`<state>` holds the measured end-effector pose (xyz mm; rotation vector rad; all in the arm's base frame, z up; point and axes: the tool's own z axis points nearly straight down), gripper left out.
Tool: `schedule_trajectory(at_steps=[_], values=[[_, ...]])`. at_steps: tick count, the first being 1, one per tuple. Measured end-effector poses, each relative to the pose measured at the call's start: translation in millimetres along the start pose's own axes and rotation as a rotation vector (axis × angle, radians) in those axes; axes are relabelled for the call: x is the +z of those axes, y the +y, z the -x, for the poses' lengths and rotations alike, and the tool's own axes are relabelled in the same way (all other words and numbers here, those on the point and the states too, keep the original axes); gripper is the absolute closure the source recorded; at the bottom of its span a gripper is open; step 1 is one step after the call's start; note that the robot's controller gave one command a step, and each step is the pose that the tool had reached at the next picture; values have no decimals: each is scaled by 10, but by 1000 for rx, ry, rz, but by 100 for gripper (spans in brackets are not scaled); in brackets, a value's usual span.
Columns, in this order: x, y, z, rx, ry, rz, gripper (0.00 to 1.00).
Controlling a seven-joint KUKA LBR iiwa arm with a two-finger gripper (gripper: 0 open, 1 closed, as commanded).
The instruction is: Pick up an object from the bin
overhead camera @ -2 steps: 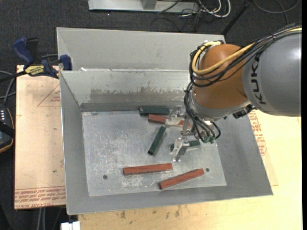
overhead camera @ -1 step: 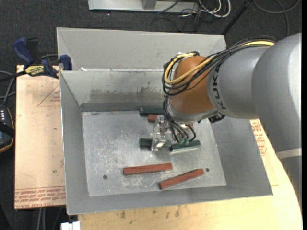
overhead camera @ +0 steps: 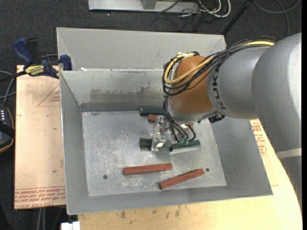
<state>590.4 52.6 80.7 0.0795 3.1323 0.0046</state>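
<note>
Dark block (overhead camera: 145, 142) sits just beside the gripper (overhead camera: 159, 141).

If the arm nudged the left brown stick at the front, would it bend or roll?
The stick looks straight and even, so probably stiff. It seems flat-sided, so it would likely slide on the bin floor rather than roll. Thin, so probably light.
</note>
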Motion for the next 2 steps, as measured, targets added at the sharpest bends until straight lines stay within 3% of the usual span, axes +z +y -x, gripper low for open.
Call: schedule_trajectory(at_steps=[1,2], values=[[-451,81,80,-28,10,-3,100],[-1475,-69,26,-49,6,-2,100]])
